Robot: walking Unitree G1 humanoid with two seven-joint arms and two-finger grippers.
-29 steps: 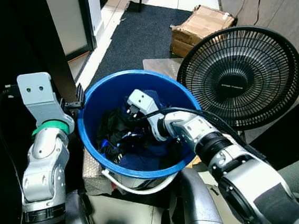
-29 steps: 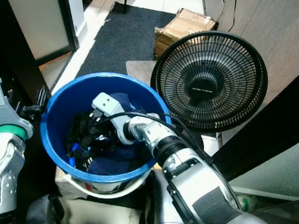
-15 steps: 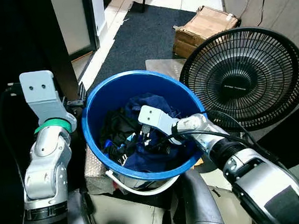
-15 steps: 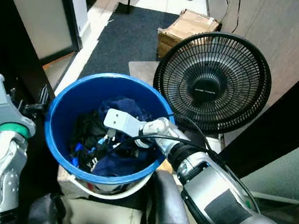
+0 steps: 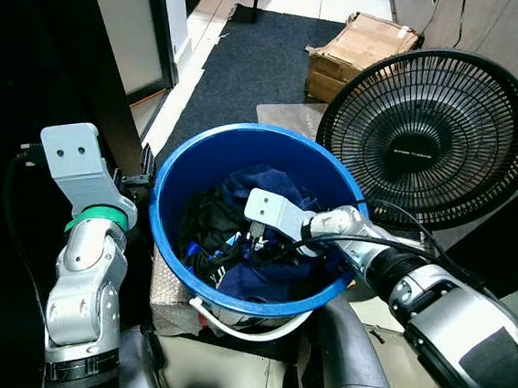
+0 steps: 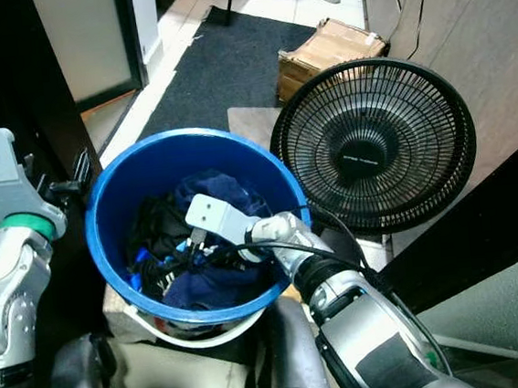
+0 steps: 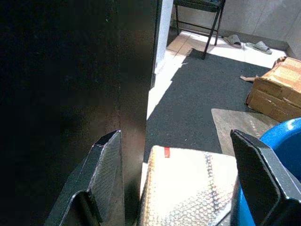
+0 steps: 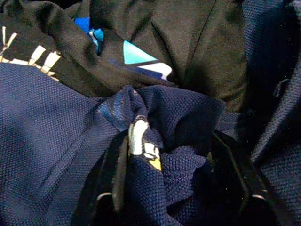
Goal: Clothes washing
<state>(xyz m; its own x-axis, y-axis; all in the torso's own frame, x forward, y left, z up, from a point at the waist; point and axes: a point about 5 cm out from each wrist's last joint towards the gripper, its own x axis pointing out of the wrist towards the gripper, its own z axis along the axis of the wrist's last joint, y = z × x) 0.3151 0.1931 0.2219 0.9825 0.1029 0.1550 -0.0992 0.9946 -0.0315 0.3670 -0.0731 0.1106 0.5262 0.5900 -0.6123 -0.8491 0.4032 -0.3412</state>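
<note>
inside blue bucket: navy shirt (dark clothes)

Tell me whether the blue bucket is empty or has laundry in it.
It holds laundry. The blue bucket stands upright with dark clothes heaped inside, and the right pincer is down among them, navy fabric bunched between its fingers.
</note>
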